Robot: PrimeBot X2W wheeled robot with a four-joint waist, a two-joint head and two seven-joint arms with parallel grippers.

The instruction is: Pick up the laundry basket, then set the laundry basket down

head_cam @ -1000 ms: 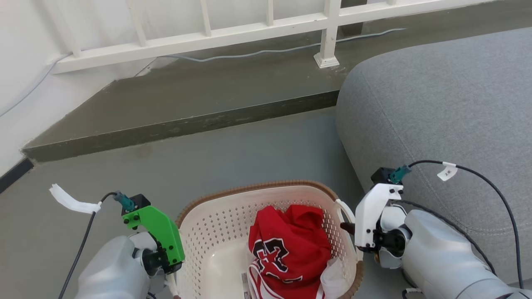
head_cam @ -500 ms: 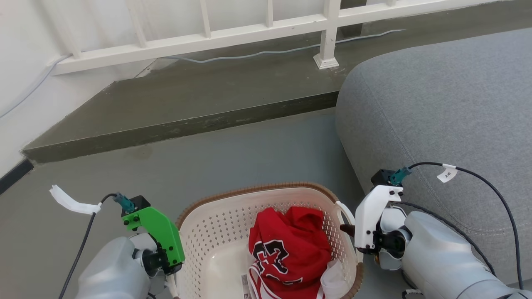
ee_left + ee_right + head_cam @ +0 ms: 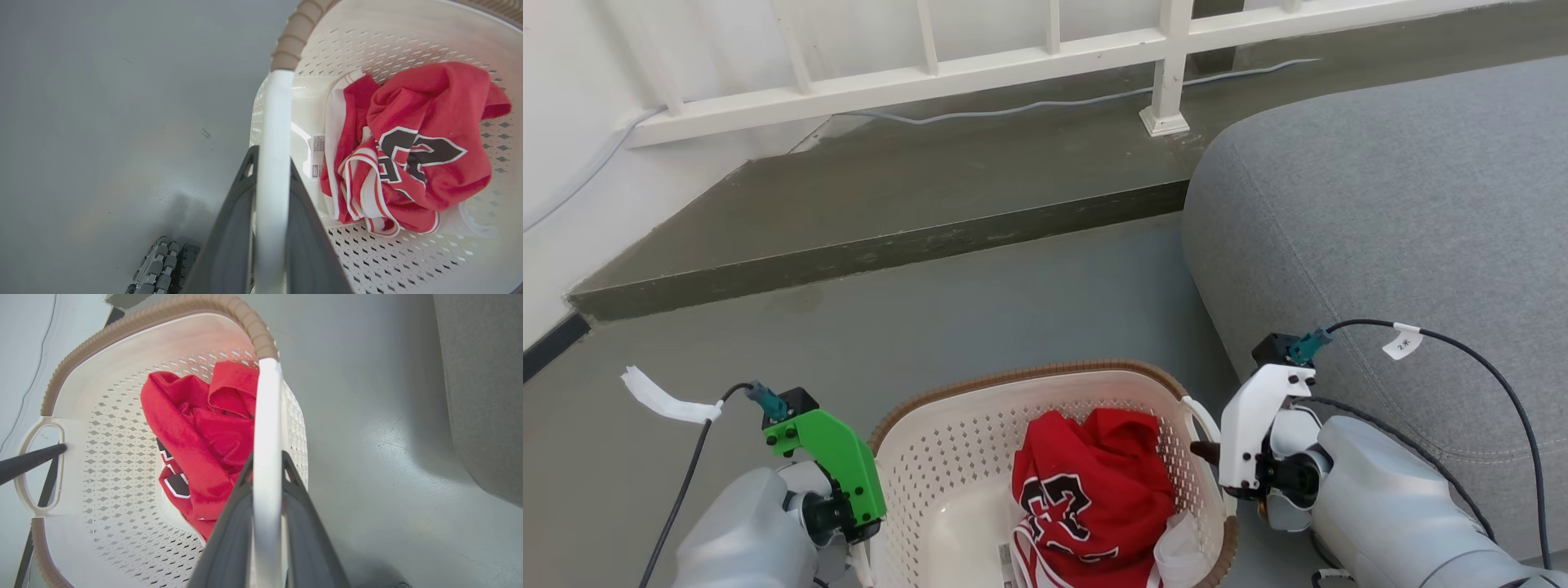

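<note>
Laundry basket (image 3: pixel 1029 369) low at near centre of head view, between the two arms, over grey floor (image 3: pixel 1013 302); can't tell if it touches the floor or hangs just above it. Cream perforated walls, brown rim. Inside: crumpled red jersey (image 3: pixel 1094 482) with black-and-white number, toward the right side; white fabric scrap (image 3: pixel 1180 555) at near right corner; small label (image 3: pixel 318 155) on the bottom. Left gripper (image 3: pixel 270 157): jaws pinching left white handle (image 3: pixel 273 122), one dark finger each side of the bar. Right gripper (image 3: pixel 266 457): jaws pinching right white handle (image 3: pixel 267 416) the same way. Grey sofa (image 3: pixel 1380 204) near, right of basket. Raised dark step (image 3: pixel 890 204) far across floor, white railing (image 3: pixel 931 77) on it, pale cable (image 3: pixel 1045 102) along railing base.
</note>
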